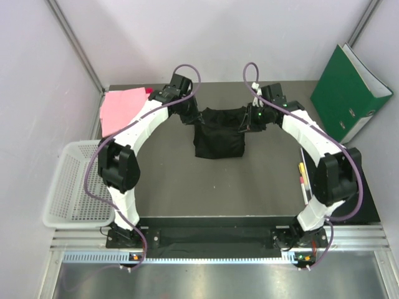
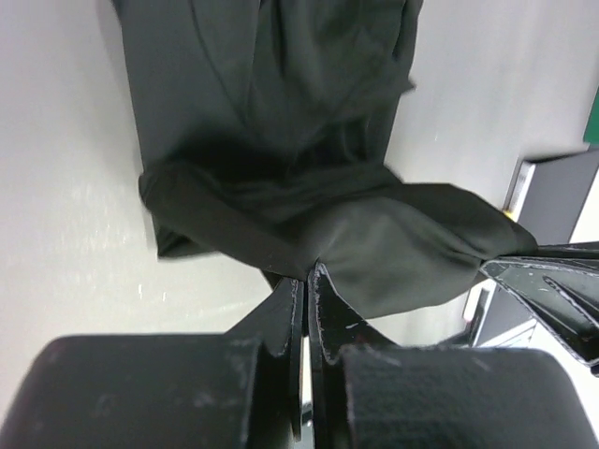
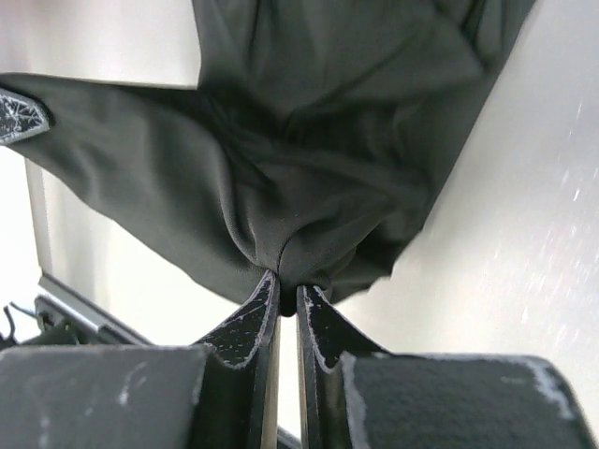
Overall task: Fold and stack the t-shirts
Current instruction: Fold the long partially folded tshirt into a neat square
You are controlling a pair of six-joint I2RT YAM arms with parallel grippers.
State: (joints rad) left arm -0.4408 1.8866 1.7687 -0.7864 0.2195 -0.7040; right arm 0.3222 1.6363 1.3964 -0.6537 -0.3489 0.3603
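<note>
Folding is about half done, I judge.
At far left the light pink t-shirt [image 1: 121, 107] seems already folded; left gripper [image 2: 307, 279] and right gripper [image 3: 286, 282] each pinch the black t-shirt [image 1: 218, 142], far middle, not yet stacked.
</note>
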